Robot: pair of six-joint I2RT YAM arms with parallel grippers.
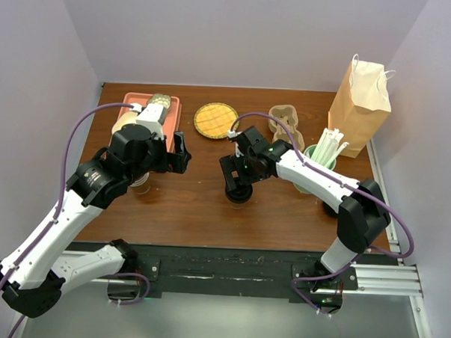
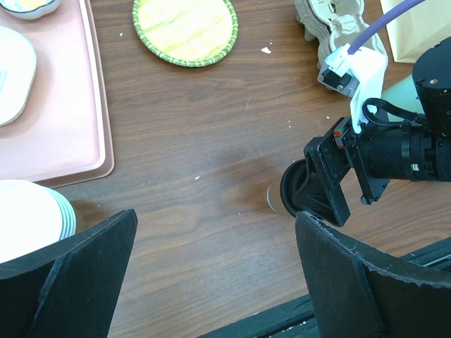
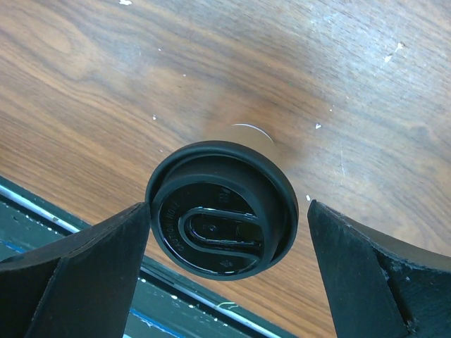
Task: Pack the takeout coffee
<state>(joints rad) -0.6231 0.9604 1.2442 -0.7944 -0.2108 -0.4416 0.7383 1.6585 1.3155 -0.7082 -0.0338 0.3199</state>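
Note:
The takeout coffee (image 1: 239, 196), a small tan paper cup with a round black lid (image 3: 222, 210), stands upright on the wooden table near its front middle. My right gripper (image 1: 238, 178) is right above it, open, one finger on each side of the lid (image 3: 227, 211). The left finger (image 3: 91, 267) is almost at the lid's rim; the right finger (image 3: 366, 260) stands a little apart. My left gripper (image 1: 179, 153) is open and empty (image 2: 215, 232), hovering left of the cup. The cup's side (image 2: 275, 199) shows there, mostly hidden behind the right gripper.
A brown paper bag (image 1: 359, 100) stands at the back right. A pale-green cup of white straws (image 1: 321, 154) and a tan cup carrier (image 1: 286, 121) are nearby. A yellow woven mat (image 1: 215, 120) and a pink tray (image 1: 168, 107) lie at the back. A stack of lidless cups (image 2: 32, 218) is under my left arm.

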